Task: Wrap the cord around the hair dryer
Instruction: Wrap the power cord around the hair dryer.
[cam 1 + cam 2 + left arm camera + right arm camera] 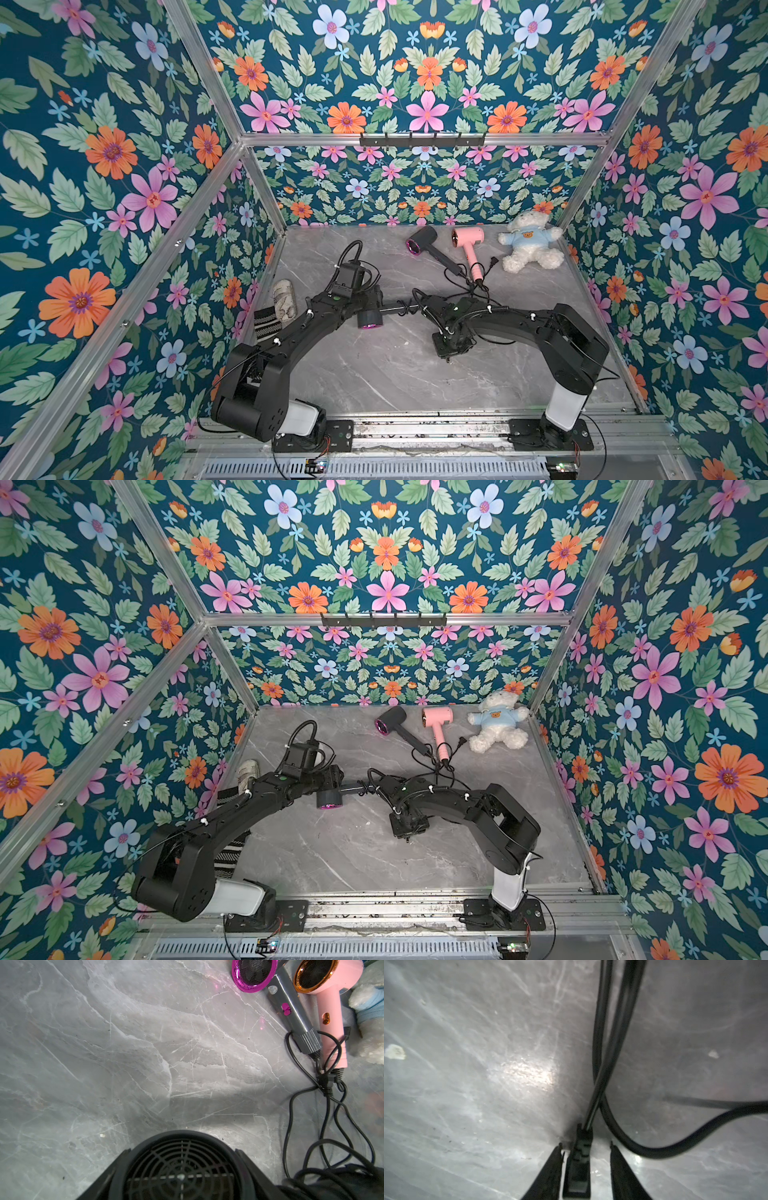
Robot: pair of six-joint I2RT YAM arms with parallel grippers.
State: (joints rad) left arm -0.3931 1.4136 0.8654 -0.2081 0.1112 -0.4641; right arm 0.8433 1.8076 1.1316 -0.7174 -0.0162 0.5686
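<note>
My right gripper (586, 1143): jaws half-open astride black plug (578, 1169). Left gripper (371, 305) clamps dark-grey magenta-ringed hair dryer (367, 321), handle 9-to-3.

The plug (577, 1167) is blurred, the hair dryer (180, 1169) cropped

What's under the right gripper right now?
The plug lies on the table between the open fingers of the right gripper. Its prongs cannot be seen; in both top views the arm covers it.
</note>
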